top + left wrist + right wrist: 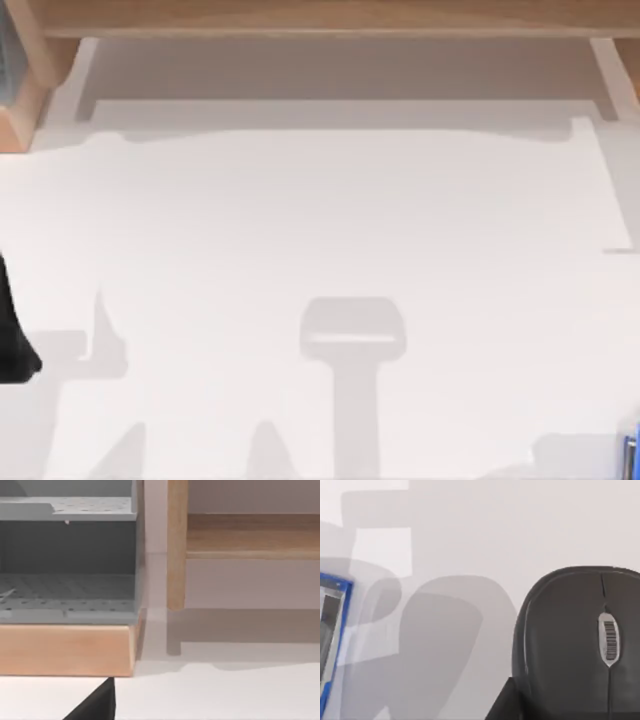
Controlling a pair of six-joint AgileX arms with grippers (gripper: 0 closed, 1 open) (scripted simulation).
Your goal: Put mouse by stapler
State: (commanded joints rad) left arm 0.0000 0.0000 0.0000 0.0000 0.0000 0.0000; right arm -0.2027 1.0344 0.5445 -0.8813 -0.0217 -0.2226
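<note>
The mouse is black with a barred silver scroll wheel; it is held in my right gripper above the white table, close under my right wrist camera. A dark piece of my right gripper shows beside the mouse's near edge. The stapler appears as a blue-edged grey piece a short way from the mouse, and as a blue sliver at the table's bottom right corner in the top view. My left arm is parked at the table's left edge, and a dark tip of its gripper shows in the left wrist view.
A wooden shelf runs along the back of the white table. At the back left stands a wooden base carrying a grey perforated rack, beside a wooden post.
</note>
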